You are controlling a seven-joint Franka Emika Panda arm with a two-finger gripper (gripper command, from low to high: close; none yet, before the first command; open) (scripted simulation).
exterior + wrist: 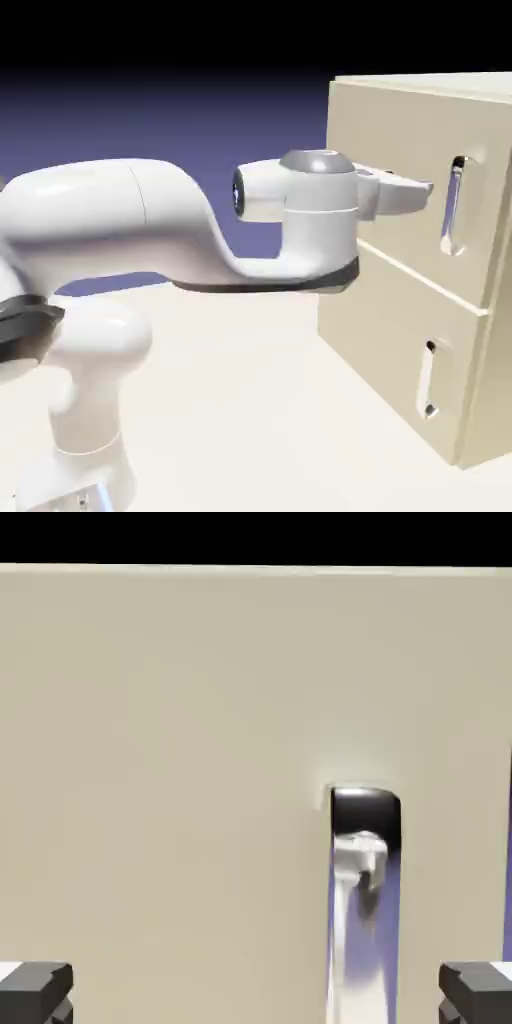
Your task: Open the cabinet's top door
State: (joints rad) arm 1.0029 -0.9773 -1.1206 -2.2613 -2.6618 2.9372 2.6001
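Note:
The cream-beige cabinet (420,260) stands at the right of the exterior view. Its top door (395,190) is flush and closed, with a long vertical white bar handle (455,205) in a slot near its right edge. My gripper (428,187) points at the door, just left of the handle and a short way from it. In the hand view the door (180,772) fills the picture. The handle (355,912) shows in its dark slot between my two fingertips (35,992), right of their midpoint. My gripper (256,997) is open and holds nothing.
Below the top door sits a shorter lower panel (400,350) with a small white handle (427,380). The white arm (150,220) reaches in from the lower left over the pale table (250,420).

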